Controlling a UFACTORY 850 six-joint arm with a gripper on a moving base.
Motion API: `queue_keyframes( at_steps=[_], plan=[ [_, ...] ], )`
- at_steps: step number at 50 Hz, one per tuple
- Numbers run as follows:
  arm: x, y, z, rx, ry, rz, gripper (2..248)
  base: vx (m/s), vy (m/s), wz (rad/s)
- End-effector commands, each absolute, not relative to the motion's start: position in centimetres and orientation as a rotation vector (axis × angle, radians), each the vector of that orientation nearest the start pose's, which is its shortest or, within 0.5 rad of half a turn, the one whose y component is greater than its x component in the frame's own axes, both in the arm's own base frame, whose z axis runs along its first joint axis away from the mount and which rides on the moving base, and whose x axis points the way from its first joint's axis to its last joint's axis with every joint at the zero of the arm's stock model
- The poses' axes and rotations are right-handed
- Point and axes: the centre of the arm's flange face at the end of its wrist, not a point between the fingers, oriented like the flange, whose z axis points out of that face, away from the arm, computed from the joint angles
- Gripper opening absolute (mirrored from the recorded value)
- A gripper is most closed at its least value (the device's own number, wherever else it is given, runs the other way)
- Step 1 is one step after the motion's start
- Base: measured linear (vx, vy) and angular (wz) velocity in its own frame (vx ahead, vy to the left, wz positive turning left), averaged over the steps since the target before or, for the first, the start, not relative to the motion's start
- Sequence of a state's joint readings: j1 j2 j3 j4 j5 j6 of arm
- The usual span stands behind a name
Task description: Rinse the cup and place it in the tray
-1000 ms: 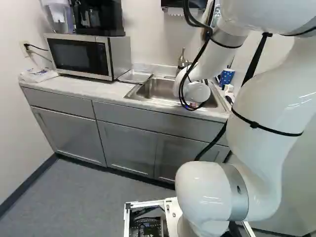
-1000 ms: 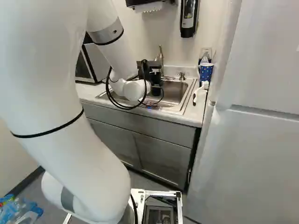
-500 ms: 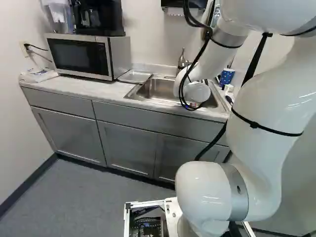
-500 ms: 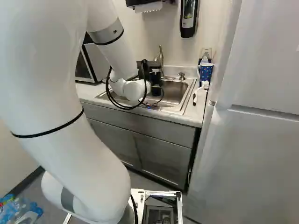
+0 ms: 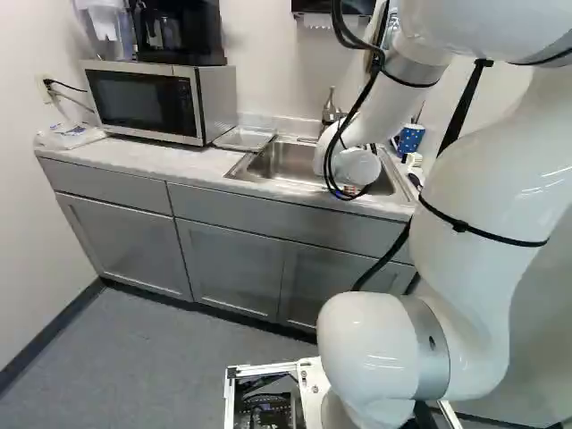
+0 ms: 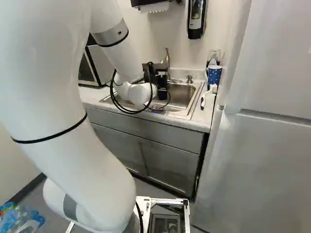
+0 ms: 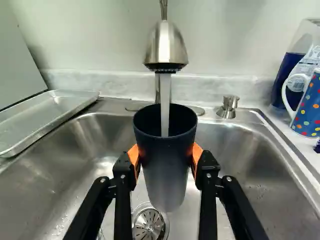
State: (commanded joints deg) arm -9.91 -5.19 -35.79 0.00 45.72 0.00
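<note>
A dark tapered cup (image 7: 167,172), upright over the sink (image 7: 250,155), catches water (image 7: 165,105); beside the sink lies a shallow silvery rectangular tray (image 7: 42,117).

1. A microwave (image 5: 147,100) sits on the counter (image 5: 134,159), carrying a black coffee maker (image 5: 180,36) and, at its left, a clear pitcher (image 5: 107,34).
2. A packet (image 5: 70,136) lies left of the microwave, below a wall outlet (image 5: 45,88) with a black plug.
3. The metal tray (image 5: 243,138) lies between the microwave and the sink (image 5: 234,172).
4. The faucet (image 5: 330,109) rises behind the sink.
5. The white arm (image 5: 487,179) reaches over the sink, hiding part of it.
6. A blue patterned mug (image 5: 410,138) stands right of the sink.
7. Grey cabinets (image 5: 130,246) fill the space under the counter.
</note>
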Motion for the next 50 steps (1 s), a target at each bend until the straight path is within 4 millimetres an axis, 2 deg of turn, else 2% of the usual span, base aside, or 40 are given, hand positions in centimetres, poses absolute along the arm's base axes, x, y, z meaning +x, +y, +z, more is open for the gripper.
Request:
queue_keyframes(
  at_steps=[50],
  plan=[
    [46.17, -8.07, 44.07, -2.548, 0.221, -2.002, 121, 0.000, 0.000, 0.000]
  ],
)
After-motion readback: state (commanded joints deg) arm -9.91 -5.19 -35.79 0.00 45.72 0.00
